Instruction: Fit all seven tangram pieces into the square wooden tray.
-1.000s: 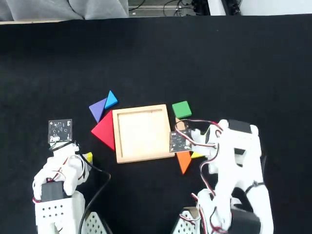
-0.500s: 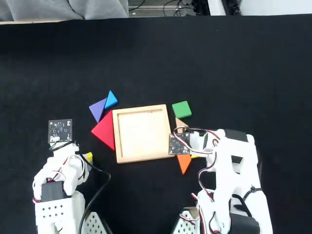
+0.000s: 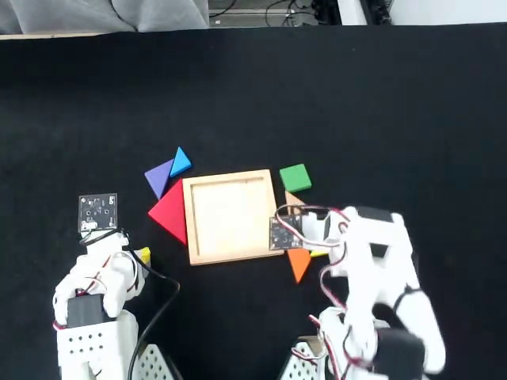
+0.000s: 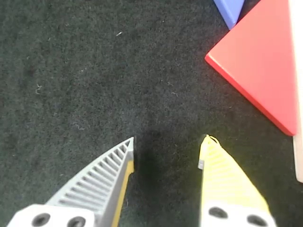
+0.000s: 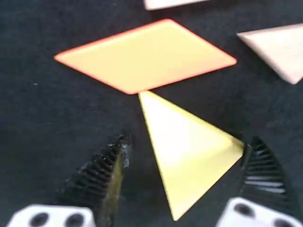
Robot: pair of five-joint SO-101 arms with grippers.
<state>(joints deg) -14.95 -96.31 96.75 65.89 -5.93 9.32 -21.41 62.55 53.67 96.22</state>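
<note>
The empty square wooden tray (image 3: 230, 179) lies mid-table. Left of it are a large red triangle (image 3: 169, 212), a purple triangle (image 3: 160, 176) and a blue triangle (image 3: 181, 161). On its right lie a green square (image 3: 295, 176), a bare-wood triangle (image 3: 291, 199) and an orange parallelogram (image 3: 298, 263). In the right wrist view my right gripper (image 5: 185, 147) is open, its fingers on either side of a yellow triangle (image 5: 189, 156), next to the orange parallelogram (image 5: 144, 56). My left gripper (image 4: 168, 144) is open over bare cloth, short of the red triangle (image 4: 260, 75).
Black cloth covers the whole table. The left arm (image 3: 99, 273) sits at the front left and the right arm (image 3: 372, 261) at the front right, over the pieces beside the tray. The far end of the table holds nothing.
The right arm has shifted a little left toward the tray's right edge, its wrist now over the orange and yellow pieces. The left arm has not moved.
</note>
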